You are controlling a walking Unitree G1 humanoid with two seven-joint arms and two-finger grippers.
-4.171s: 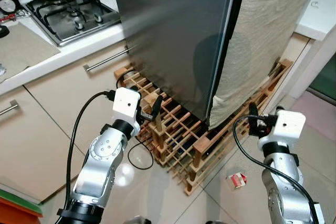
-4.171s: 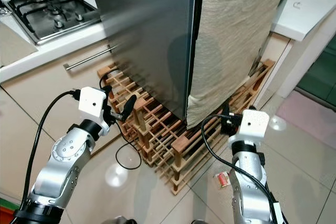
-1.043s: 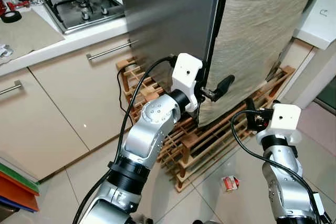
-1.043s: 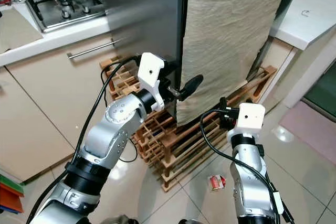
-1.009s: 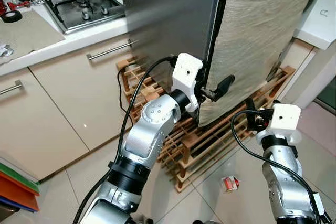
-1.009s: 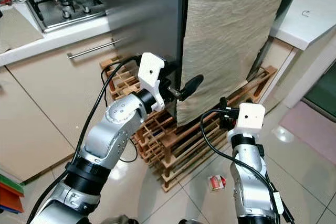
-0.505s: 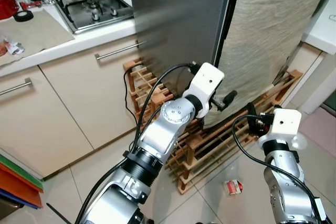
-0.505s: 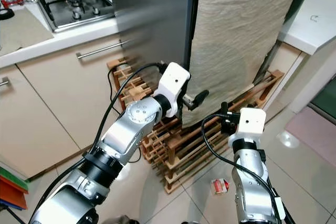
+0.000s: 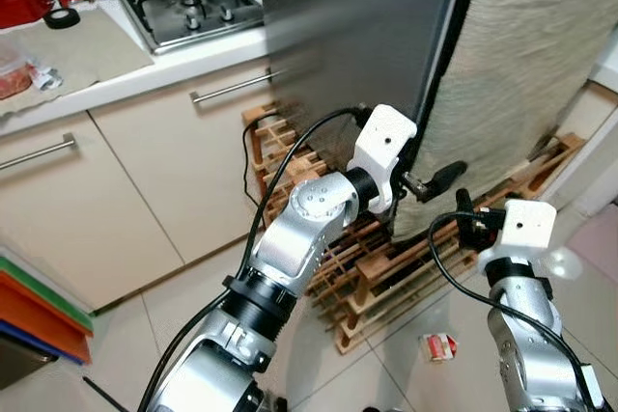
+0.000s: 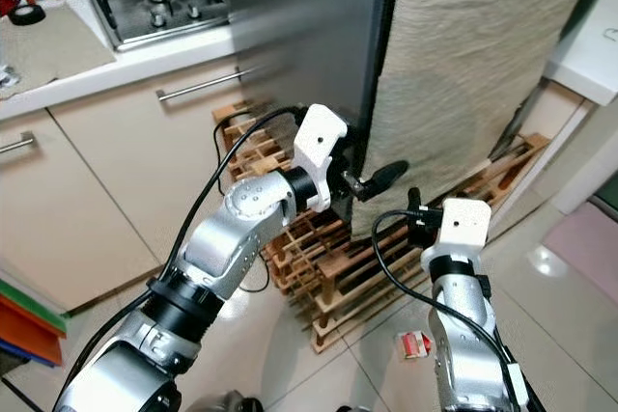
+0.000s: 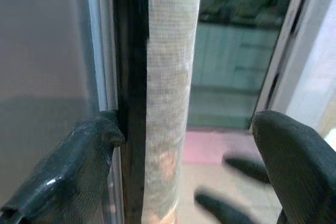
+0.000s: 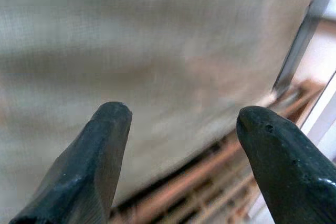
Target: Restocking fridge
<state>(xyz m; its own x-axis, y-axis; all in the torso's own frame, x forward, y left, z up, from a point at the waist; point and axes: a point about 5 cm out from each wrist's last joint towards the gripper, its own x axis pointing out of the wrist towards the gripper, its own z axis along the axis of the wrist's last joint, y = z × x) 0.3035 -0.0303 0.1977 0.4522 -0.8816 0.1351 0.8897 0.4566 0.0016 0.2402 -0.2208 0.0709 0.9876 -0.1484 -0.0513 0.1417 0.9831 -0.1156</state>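
While its two long black fingers stand spread apart, the left gripper (image 11: 184, 145) straddles the front corner of the tall dark grey brushed-metal fridge (image 9: 357, 36): one rounded rubbery fingertip (image 11: 102, 132) touches the black seal strip beside the smooth grey door face, and the other finger (image 9: 446, 176) pokes out past the coarse beige woven cloth (image 10: 473, 55) that drapes the fridge's adjoining side. In the left wrist view that cloth shows as a narrow vertical band of grid-like weave running between the two fingers. The silver left arm (image 9: 309, 229) reaches up to this corner from below, a black cable looping over its white wrist block.

The right gripper (image 12: 178, 129) hangs lower, to the right of the fridge corner, its two blunt matte fingers wide apart and pointed at the wrinkled cloth without touching it.

Beneath the fridge sits a slatted wooden rack (image 9: 386, 267) of criss-crossed reddish-brown bars, which juts out onto the glossy pale tiled floor (image 10: 541, 287). A small red and white carton (image 9: 439, 345) lies on the tiles just beside the rack's front edge. Left of the fridge run cream cabinet fronts with brushed steel bar handles (image 9: 237, 87), a white worktop above them, and a stainless gas hob (image 9: 188, 7) with black grates.
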